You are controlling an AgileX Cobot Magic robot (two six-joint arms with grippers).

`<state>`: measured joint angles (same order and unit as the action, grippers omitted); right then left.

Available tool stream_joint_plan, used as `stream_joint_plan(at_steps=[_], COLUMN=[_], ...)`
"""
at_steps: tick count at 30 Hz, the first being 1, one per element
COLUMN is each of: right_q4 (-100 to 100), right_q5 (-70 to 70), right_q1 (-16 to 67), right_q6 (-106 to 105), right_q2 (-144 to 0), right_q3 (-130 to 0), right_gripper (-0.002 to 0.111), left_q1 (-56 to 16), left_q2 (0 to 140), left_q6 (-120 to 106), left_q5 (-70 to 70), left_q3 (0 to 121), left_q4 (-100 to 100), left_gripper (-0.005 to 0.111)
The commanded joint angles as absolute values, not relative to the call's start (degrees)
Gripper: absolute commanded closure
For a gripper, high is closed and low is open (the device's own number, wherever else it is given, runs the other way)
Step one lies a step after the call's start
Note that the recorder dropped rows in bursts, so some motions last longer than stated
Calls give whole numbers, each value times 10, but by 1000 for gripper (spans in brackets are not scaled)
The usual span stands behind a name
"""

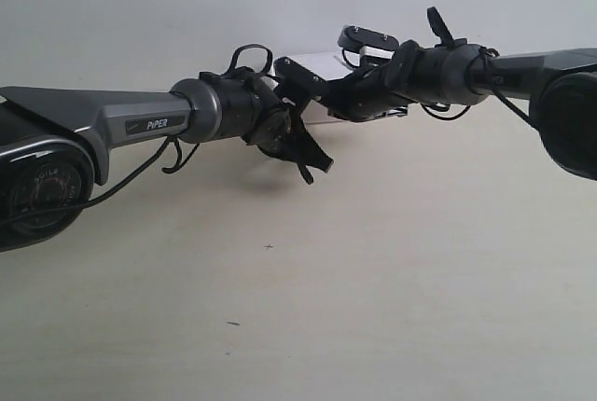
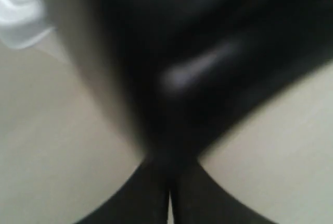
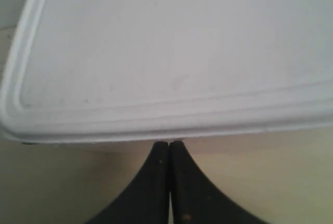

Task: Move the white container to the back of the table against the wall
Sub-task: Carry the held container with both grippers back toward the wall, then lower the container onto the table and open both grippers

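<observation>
Two tools, both pinched closed, gripping nothing. Far across the counter [image 1: 373, 280], right tool [image 3: 169, 148] noses the white container [image 3: 171, 52] at its long lid edge, box dead ahead; left tool [image 2: 169, 193] sits off one corner; wall [image 1: 140, 9] close behind.

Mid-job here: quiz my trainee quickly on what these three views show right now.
1. True or false: the right gripper is open around the white container.
2. What fills most of the left wrist view? A) the wall B) a dark blurred shape C) the container
3. Fill in: in the exterior view the container sits at the table's back, near the ____.
Key: 1 false, it is shut, tips by the container's rim; 2 B; 3 wall.
</observation>
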<state>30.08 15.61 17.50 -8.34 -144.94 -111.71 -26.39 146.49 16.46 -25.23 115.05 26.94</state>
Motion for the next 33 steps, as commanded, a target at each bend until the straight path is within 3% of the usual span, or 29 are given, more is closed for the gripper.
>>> stream_joint_plan(at_steps=[1,13,24,33], right_q4=[301,296,263,179], right_q5=[147,155,273,403], right_q1=[177,175,175,170], right_q6=[-90,-89,-89,-45], right_q2=[-1448,-1448,-1399,-1351], right_q3=[-1131,-1131,-1131,-1129], right_gripper=[108,108,108,108], left_q1=[-264,-264,-267,-285], left_q2=[1466,1466,1442,1328], left_q6=[166,168,168,197], left_q5=[-252,-253,-319,-225], left_q3=[1153,1153,1147,970], left_q4=[272,272,271,271], left_gripper=[107,107,107,107])
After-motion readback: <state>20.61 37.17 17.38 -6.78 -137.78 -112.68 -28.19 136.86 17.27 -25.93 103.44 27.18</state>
